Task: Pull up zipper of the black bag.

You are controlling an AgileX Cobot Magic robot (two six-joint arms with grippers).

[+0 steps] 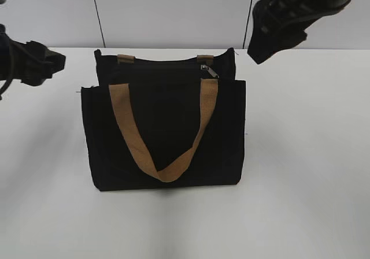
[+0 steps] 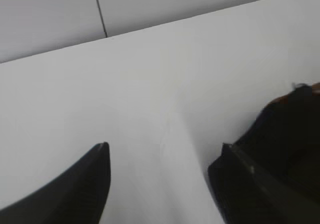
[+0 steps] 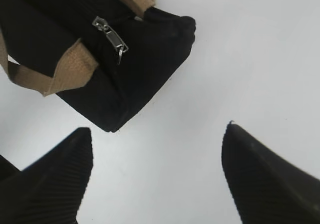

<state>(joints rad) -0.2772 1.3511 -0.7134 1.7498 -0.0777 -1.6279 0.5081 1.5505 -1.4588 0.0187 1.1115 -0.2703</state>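
The black bag (image 1: 165, 132) stands upright in the middle of the white table, a tan handle (image 1: 165, 129) hanging down its front. The zipper (image 1: 167, 66) runs along its top edge, with the silver pull tab (image 1: 209, 71) at the right end. The right wrist view shows the pull tab (image 3: 112, 38) on the bag's corner (image 3: 150, 59). My right gripper (image 3: 157, 149) is open and empty, above the table to the right of the bag, apart from it. My left gripper (image 2: 165, 156) is open and empty, left of the bag, whose edge (image 2: 295, 129) shows past the right finger.
The white table (image 1: 306, 172) lies around the bag. A grey panelled wall (image 1: 173, 10) stands behind it. The left arm (image 1: 32, 62) hangs at the left edge and the right arm (image 1: 289, 16) at the upper right.
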